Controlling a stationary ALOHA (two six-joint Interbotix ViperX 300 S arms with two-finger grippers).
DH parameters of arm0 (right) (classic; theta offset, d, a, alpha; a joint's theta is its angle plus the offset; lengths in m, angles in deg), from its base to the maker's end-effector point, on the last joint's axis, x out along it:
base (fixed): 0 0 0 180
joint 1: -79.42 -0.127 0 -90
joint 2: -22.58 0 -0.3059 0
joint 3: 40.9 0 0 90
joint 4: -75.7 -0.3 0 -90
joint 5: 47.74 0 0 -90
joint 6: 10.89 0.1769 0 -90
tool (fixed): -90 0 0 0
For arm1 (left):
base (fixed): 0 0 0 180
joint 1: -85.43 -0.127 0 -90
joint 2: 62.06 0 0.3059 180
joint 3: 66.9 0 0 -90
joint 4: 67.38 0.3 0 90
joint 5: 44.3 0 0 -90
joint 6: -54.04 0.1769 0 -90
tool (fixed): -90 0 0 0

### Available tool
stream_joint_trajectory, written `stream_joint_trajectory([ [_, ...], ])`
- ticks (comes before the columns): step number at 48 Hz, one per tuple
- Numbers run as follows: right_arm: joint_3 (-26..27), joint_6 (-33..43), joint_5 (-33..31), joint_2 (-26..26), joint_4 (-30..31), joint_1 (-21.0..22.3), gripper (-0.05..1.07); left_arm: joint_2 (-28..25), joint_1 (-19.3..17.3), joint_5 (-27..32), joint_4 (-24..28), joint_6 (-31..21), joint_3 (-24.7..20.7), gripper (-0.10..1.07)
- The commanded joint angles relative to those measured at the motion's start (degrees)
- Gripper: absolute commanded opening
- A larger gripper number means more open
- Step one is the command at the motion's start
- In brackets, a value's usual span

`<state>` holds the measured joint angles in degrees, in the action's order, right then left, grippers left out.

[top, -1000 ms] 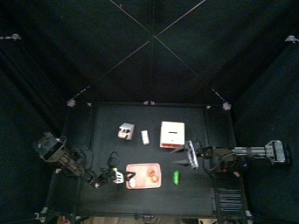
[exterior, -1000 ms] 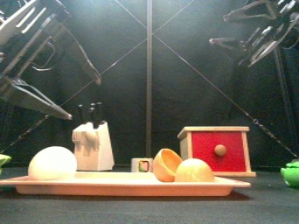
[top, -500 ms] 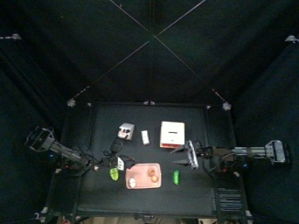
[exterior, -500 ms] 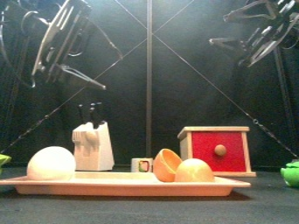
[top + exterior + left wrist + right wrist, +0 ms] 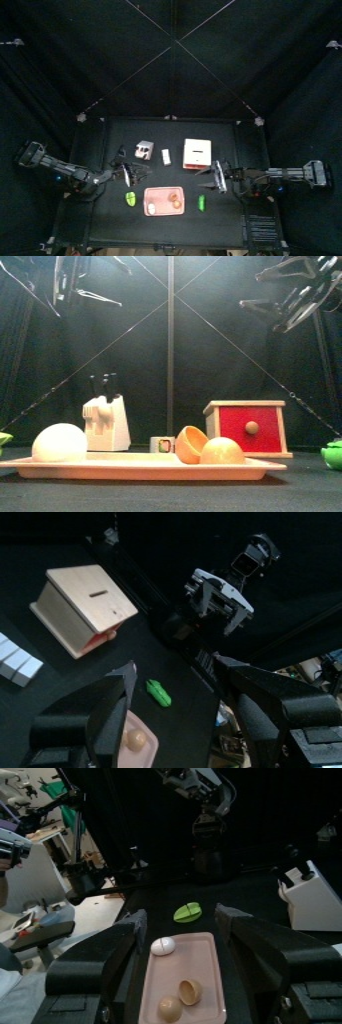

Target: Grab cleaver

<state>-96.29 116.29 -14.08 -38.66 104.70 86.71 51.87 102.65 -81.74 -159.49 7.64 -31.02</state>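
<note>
Since the earlier frames the left gripper [image 5: 127, 174] has climbed and drawn away from the pink tray [image 5: 148, 203] toward the knife block behind it. The right gripper [image 5: 218, 177] has not shifted; it hangs to the right of the tray with its jaws apart and nothing between them. The left gripper's jaws are spread wide and empty, high above the bench. The cleaver [image 5: 142, 151] sits far-left, just left of a small white piece [image 5: 164, 157], with the white box [image 5: 198, 152] beyond that. From the front, several dark handles [image 5: 104, 383] stand close together out of a white block [image 5: 107, 422], and I cannot tell which is the cleaver's. The chief risk, as I judge it, is that such a wide spread takes two handles or the wrong one. A descent off-centre could push the block over or shove it into the white piece, and a skewed wrist could let the handle slip as the jaws close.
</note>
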Motion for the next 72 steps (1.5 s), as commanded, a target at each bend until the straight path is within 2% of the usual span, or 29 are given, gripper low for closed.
stream_joint_trajectory([
  [1, 0.6, 0.0, 0.2, 0.1, -0.2, 0.1, 0.91, 1.9, -1.3, -0.4, -3.8, 6.3, -1.8, 0.95],
  [9, 0.5, 0.0, 0.2, 0.1, -0.2, 0.1, 0.91, 4.7, -3.8, -4.0, -14.1, 20.8, -2.0, 0.95],
  [14, 0.5, 0.0, 0.2, 0.1, -0.2, 0.1, 0.91, 5.4, -4.1, -11.3, -21.8, 29.8, -3.1, 0.95],
  [17, 0.5, 0.0, 0.2, 0.1, -0.2, 0.2, 0.91, 5.3, -4.0, -17.5, -26.7, 35.2, -4.5, 0.95],
  [22, 0.5, 0.0, 0.2, 0.1, -0.2, 0.3, 0.91, 4.7, -4.0, -24.2, -30.3, 40.2, -6.5, 0.95],
  [29, 0.5, 0.0, 0.2, 0.1, -0.2, 0.6, 0.91, 3.9, -4.5, -30.1, -30.3, 40.6, -7.3, 0.95],
  [36, 0.4, 0.0, 0.2, 0.1, -0.2, 0.6, 0.91, 3.3, -6.1, -32.4, -30.8, 40.6, -6.9, 0.95],
  [52, 0.4, 0.0, 0.2, 0.1, -0.2, 0.8, 0.91, 0.7, -8.2, -31.6, -30.8, 40.4, -4.9, 0.95],
  [72, 0.4, 0.0, 0.2, 0.1, -0.2, 1.4, 0.91, -5.4, -14.9, -24.7, -30.7, 38.8, -1.1, 0.94],
])
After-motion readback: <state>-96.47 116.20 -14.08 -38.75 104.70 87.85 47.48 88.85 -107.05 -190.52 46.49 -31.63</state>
